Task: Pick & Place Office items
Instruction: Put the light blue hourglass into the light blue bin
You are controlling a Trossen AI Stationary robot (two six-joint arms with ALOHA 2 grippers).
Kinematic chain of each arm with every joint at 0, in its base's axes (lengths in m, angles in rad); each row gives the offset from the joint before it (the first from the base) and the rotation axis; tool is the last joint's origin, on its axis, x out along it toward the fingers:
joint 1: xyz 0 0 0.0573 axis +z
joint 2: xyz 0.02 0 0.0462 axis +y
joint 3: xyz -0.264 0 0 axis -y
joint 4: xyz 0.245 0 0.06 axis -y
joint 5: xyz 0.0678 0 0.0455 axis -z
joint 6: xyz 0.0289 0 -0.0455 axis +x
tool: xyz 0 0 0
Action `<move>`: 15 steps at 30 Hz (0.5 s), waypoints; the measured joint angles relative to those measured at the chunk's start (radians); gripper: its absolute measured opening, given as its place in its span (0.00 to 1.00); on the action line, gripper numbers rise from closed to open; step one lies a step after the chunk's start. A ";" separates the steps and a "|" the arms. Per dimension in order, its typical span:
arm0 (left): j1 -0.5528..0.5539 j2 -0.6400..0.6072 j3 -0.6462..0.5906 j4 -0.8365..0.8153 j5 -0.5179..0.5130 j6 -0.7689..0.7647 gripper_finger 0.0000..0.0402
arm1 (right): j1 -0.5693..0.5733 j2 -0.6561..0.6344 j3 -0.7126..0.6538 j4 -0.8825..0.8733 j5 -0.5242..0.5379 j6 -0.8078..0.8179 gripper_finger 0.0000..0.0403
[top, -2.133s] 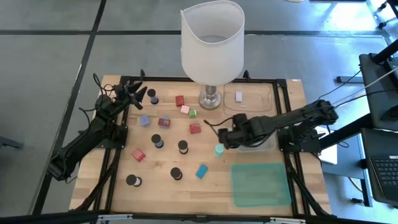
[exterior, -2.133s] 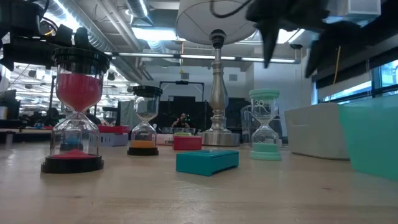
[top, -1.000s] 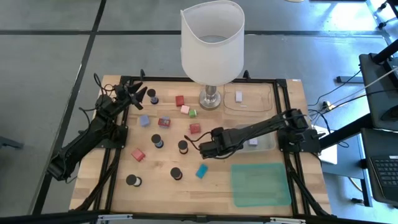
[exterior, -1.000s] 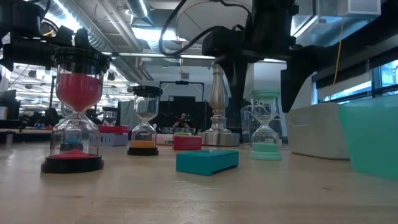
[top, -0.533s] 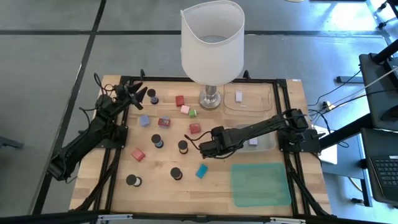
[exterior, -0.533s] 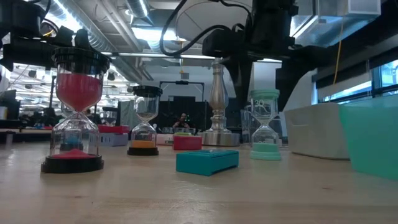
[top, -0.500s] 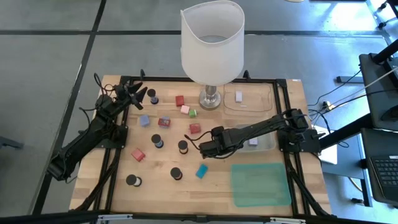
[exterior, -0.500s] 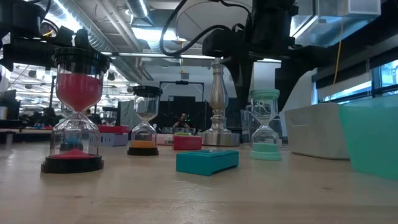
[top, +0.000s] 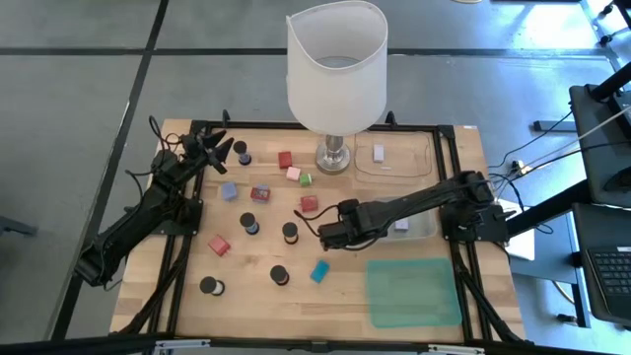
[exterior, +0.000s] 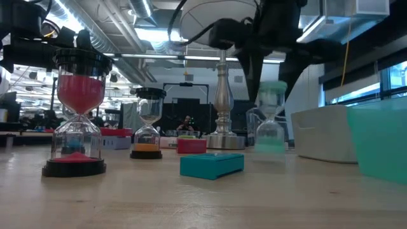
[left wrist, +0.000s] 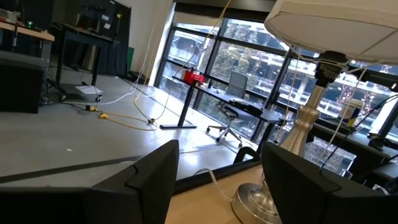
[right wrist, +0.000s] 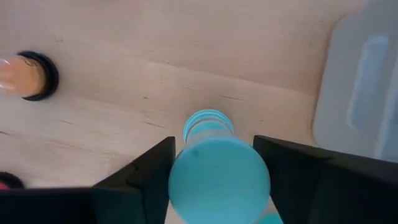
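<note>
Now your right hand is gripping the mint hourglass; you're lifting it, so carry it toward the grey tray.

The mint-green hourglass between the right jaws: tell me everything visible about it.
The mint-green hourglass has round mint end caps and a clear glass bulb. It stands upright, blurred, clear of the wooden table, near the grey tray. The right gripper brackets its top cap, one jaw on each side.
</note>
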 joint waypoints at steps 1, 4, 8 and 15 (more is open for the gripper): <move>0.000 0.000 0.000 0.000 0.000 0.000 0.56 | 0.000 -0.012 0.000 -0.008 0.001 0.013 0.55; 0.000 0.000 0.000 0.000 0.000 0.000 0.56 | 0.004 -0.050 0.000 -0.043 0.002 0.048 0.57; 0.000 0.000 0.000 0.000 0.000 0.000 0.56 | 0.031 -0.103 0.000 -0.092 0.002 0.123 0.49; 0.000 0.000 0.000 0.000 0.000 0.000 0.56 | 0.107 -0.189 0.000 -0.196 0.019 0.295 0.49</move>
